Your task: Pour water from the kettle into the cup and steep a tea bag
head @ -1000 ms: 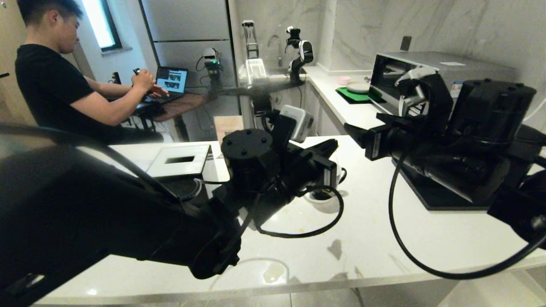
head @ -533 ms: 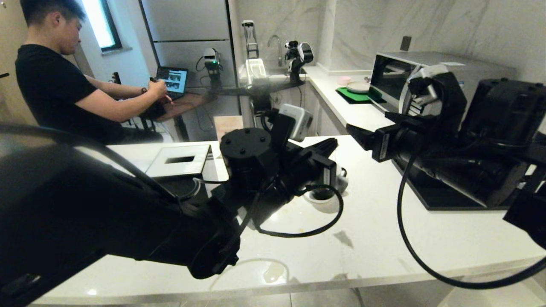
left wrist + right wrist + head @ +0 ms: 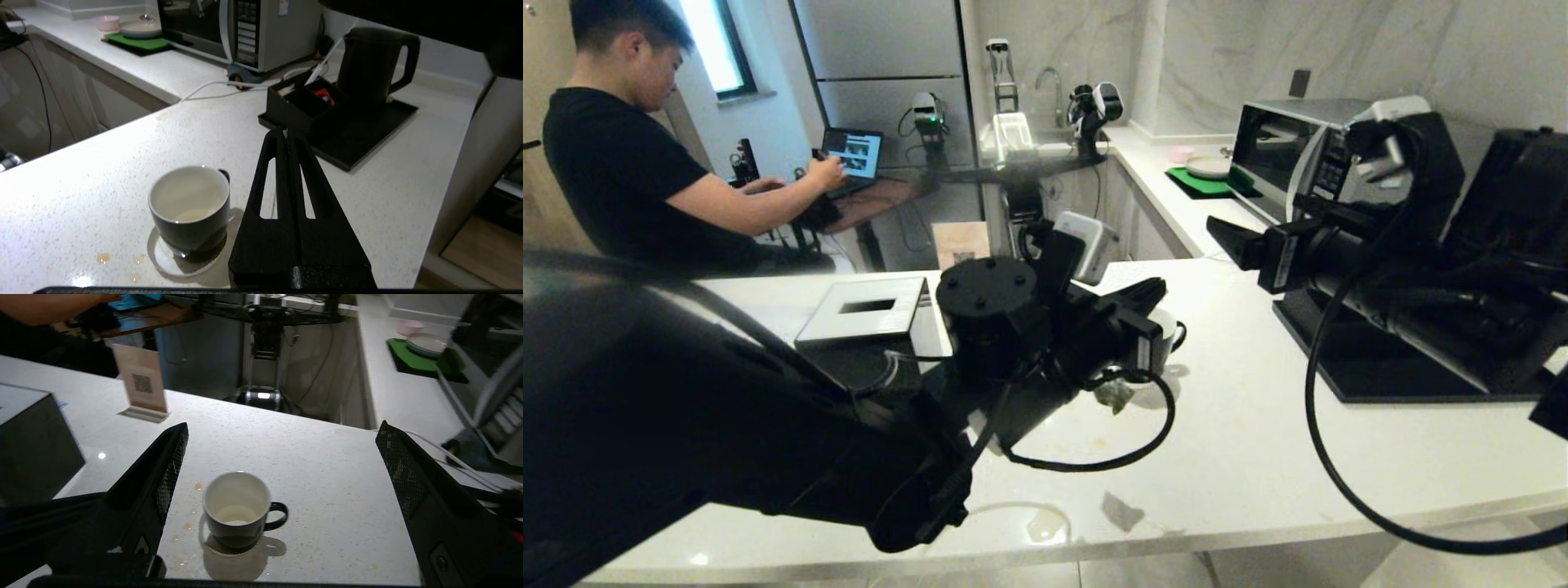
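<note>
White speckled counter (image 3: pixel 1258 474), marble walls (image 3: pixel 1233 49), bright window (image 3: pixel 715 41)

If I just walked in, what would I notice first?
Probably the robot's two big black arms stretched over the white counter. Below them, the small black cup stands on a round white coaster with a little liquid in the bottom. Further back, the tall black kettle waits on a black tray by the microwave.

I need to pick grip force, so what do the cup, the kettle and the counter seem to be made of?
The cup looks like glazed ceramic: dark outside, glossy white inside with a thick rim. The kettle has a matte black shell with no glare, plastic or coated metal; I cannot tell which. The counter looks like polished speckled stone or quartz, since it reflects lights.
</note>
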Robot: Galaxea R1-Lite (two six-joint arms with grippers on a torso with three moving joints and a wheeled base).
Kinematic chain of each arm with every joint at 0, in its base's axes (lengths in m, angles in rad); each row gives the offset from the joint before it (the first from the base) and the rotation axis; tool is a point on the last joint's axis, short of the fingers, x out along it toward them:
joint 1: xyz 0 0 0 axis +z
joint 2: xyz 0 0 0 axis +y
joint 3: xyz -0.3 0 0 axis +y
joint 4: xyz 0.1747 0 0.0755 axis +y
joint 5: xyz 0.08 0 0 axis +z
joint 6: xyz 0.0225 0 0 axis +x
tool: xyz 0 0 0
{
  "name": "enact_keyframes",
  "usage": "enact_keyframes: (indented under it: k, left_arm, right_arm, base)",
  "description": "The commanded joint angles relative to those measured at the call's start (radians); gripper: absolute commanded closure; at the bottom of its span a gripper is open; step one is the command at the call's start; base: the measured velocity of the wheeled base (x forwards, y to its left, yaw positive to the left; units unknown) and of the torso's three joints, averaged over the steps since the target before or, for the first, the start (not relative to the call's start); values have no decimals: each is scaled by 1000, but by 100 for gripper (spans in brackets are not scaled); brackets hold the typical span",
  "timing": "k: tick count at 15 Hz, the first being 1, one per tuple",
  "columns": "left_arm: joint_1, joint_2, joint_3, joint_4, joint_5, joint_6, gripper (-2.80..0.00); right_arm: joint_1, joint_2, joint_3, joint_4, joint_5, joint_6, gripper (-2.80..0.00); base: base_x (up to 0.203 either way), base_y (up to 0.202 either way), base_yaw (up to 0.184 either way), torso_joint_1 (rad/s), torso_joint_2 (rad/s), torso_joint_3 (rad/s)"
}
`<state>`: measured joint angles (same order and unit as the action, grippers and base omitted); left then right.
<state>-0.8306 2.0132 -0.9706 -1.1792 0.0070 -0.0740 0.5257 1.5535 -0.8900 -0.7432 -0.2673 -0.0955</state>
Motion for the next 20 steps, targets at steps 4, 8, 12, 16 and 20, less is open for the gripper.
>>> enact_keyframes:
  k: [4,8,12,16,20]
  left_arm:
    - [-13,-9,56,-88,2,-4,0]
    - [-21,-14,56,-88,2,-4,0]
    - [-30,-16,58,-88,2,-3,0]
    - [-50,-16,61,-88,2,-3,0]
    - [-61,-14,59,-88,2,-3,0]
  right_arm:
    - [-21,-38,9,-6,-91,-9,-280]
    - [-44,-94,88,-25,-130,-9,-280]
    - [-62,-157,170,-49,-132,-9,0]
    - [-128,-193,233,-122,-138,-15,0]
    - [-257,-266,356,-157,-138,-30,0]
  base:
    - [0,0,0,0,0,0]
    - [0,0,0,0,0,0]
    - [0,0,0,0,0,0]
    - [0,0,0,0,0,0]
    - [0,0,0,0,0,0]
